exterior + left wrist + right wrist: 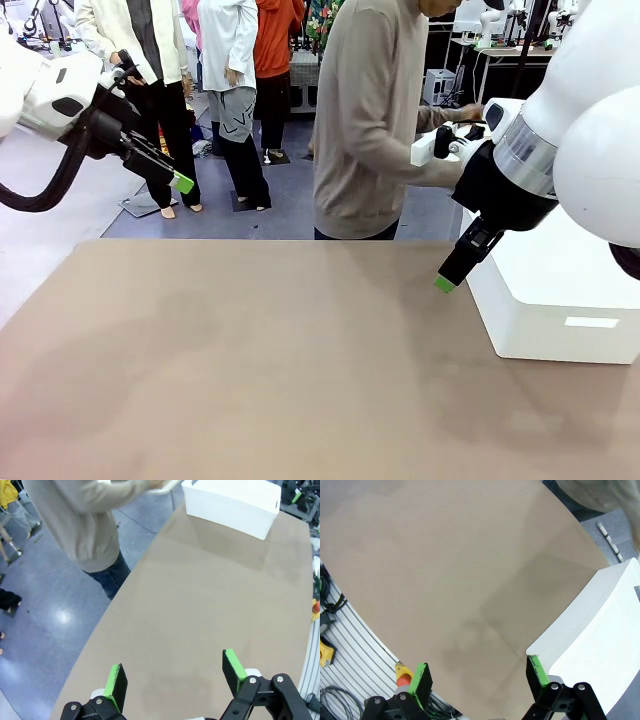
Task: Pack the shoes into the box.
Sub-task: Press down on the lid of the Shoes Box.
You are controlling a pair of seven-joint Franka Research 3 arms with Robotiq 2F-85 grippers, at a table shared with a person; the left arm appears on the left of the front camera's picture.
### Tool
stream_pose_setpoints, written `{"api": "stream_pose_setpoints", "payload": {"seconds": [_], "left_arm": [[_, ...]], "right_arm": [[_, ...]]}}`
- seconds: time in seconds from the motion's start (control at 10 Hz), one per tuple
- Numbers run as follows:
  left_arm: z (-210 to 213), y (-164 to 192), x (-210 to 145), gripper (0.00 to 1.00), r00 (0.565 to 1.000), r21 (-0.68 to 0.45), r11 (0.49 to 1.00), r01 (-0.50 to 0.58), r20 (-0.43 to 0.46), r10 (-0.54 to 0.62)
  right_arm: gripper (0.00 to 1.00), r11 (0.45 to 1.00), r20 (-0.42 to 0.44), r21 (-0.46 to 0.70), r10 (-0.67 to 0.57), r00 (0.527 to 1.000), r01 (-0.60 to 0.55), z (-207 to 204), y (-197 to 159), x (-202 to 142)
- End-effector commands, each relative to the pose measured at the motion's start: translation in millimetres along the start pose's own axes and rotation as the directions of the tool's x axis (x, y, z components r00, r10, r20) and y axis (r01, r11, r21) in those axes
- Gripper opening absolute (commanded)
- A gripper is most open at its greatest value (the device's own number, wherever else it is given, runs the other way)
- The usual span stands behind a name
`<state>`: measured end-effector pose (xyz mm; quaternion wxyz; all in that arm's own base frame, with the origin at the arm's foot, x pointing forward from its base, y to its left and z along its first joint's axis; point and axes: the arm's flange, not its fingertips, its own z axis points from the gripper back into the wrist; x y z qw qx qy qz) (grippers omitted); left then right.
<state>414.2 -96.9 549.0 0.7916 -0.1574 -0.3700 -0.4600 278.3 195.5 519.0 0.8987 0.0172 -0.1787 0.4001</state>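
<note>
A: How do the grippers stand?
B: The left gripper hangs spread wide and empty above the brown table; the right gripper gapes too, holding nothing, just beside the white block.
A: Shoes, box?
B: I can't tell; a person stands at the far edge.

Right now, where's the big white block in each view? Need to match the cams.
Front view: white block sits at the right edge of the table, just behind the right end effector.
Left wrist view: top centre-right, at the table's far end, beside the person.
Right wrist view: lower right, close by the right-hand finger.
Shared landmark: the brown table.
</note>
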Motion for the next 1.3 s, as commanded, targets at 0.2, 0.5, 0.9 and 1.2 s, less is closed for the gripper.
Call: {"api": "stream_pose_setpoints", "payload": {"seconds": [0.2,0.5,0.9,1.2], "left_arm": [[1.2,-0.2,-1.2,1.00,1.000,0.005,1.000,-0.005,-0.006,0.005],[1.2,-0.2,-1.2,1.00,1.000,0.005,1.000,-0.005,-0.006,0.005],[1.2,-0.2,-1.2,1.00,1.000,0.005,1.000,-0.005,-0.006,0.005],[1.2,-0.2,-1.2,1.00,1.000,0.005,1.000,-0.005,-0.006,0.005]], "right_arm": [[1.00,1.000,0.002,0.000,-0.001,1.000,0.001,0.4,-0.8,0.0],[1.00,1.000,0.002,0.000,-0.001,1.000,0.001,0.4,-0.8,0.0],[1.00,1.000,0.002,0.000,-0.001,1.000,0.001,0.4,-0.8,0.0],[1.00,1.000,0.002,0.000,-0.001,1.000,0.001,0.4,-0.8,0.0]]}}
